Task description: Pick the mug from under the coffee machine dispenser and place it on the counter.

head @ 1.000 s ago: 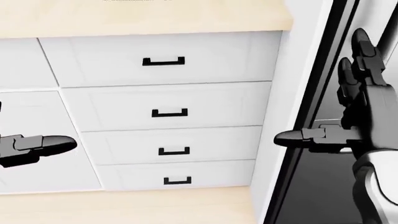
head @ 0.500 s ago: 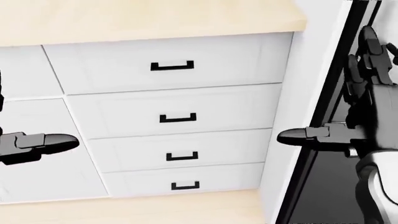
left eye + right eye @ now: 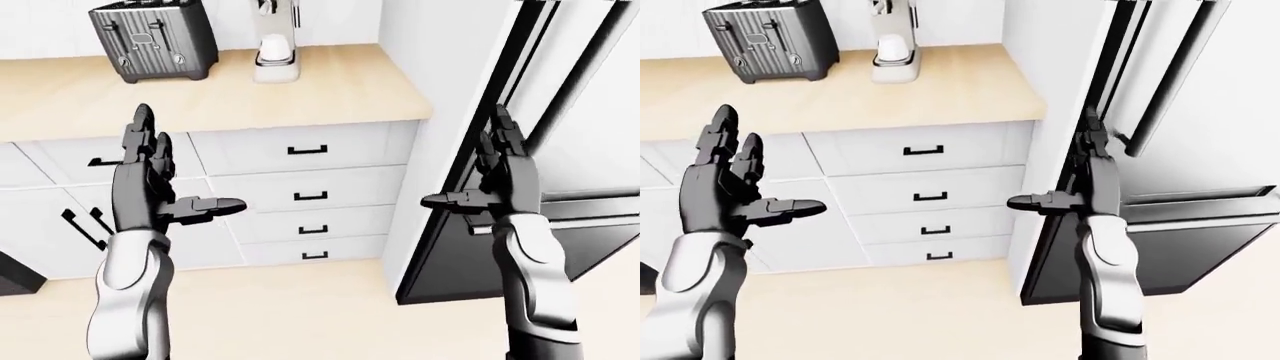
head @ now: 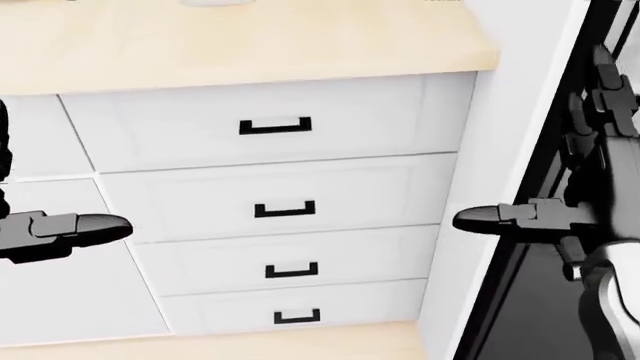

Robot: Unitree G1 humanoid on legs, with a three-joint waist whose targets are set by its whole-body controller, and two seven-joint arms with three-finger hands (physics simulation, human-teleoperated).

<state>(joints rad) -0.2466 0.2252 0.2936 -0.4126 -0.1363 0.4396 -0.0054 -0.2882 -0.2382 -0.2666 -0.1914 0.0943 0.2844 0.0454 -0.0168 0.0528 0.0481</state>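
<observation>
A white mug (image 3: 274, 50) stands on the base of the coffee machine (image 3: 275, 34), under its dispenser, at the top of the left-eye view on the light wood counter (image 3: 300, 94). It also shows in the right-eye view (image 3: 893, 49). My left hand (image 3: 160, 176) is open and empty, held up before the white drawers. My right hand (image 3: 490, 176) is open and empty, held up before the fridge. Both hands are well below and short of the mug.
A dark toaster (image 3: 153, 39) stands left of the coffee machine. A stack of white drawers with black handles (image 4: 275, 126) sits under the counter. A tall fridge (image 3: 560, 135) with dark door edges rises on the right. Light wood floor (image 3: 300, 300) lies below.
The head view has shifted: the drawers and counter edge sit lower in the picture now. Both hands keep nearly the same open pose.
</observation>
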